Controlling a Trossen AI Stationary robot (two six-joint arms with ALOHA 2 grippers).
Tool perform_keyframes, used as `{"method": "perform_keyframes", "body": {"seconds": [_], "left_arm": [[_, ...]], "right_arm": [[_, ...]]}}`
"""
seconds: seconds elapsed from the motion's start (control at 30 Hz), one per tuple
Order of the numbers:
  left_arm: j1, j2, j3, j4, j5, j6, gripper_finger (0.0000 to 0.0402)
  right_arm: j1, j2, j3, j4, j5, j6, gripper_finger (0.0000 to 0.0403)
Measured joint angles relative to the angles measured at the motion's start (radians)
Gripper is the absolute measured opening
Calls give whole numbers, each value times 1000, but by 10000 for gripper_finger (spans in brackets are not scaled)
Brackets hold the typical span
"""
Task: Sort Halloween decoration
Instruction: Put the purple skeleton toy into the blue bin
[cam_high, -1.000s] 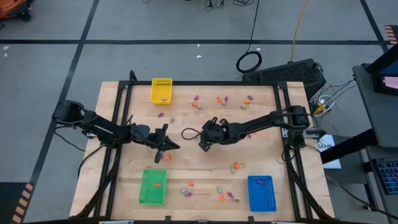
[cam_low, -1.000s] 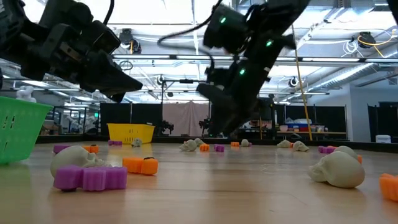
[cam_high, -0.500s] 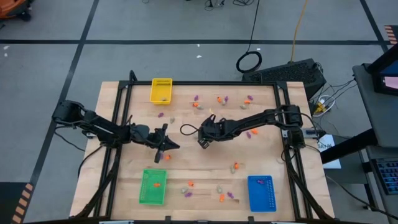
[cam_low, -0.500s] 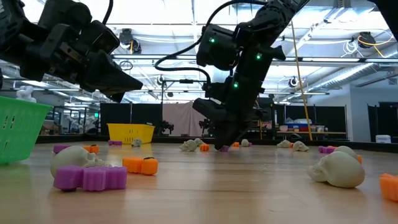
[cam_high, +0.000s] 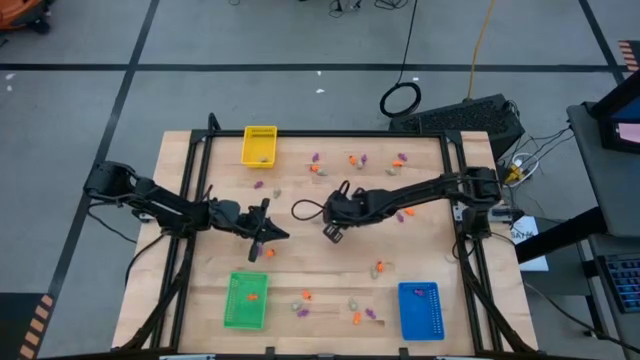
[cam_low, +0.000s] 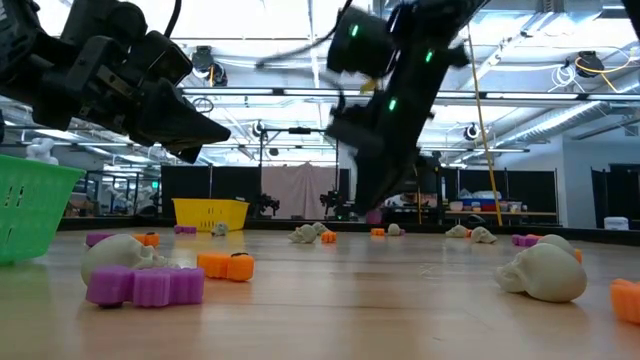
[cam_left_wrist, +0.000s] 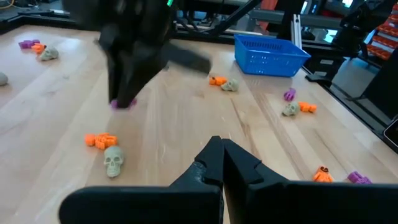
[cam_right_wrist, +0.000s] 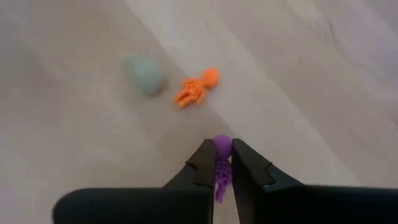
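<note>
Fingers of the right gripper (cam_right_wrist: 222, 163) are clamped on a small purple trinket (cam_right_wrist: 221, 163), which stands pinched between the tips with its round head poking out above them, held clear of the table (cam_high: 300, 260) near its middle, presumably so it can be carried to a tray. Blue tray (cam_high: 419, 309), at the table's near right corner, already holds purple pieces, so I judge that is where it belongs. Left gripper (cam_left_wrist: 222, 163) waits over the table's left half with its fingers pressed together and nothing between them, while other trinkets lie scattered about.
</note>
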Motion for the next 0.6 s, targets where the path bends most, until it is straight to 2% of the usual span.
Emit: {"method": "perform_keyframes", "body": {"seconds": [0.1,0.27,0.4,0.6], "left_arm": [[0,0,0,0,0,0,0],[0,0,0,0,-5,-1,0],[0,0,0,-1,-20,-1,0],[0,0,0,-1,-22,-5,0]], "right_arm": [[39,-63,0,-60,-8,26,11],[159,-171,0,-174,-94,146,11],[303,-231,0,-273,-174,327,12],[550,-256,1,-403,-273,689,12]]}}
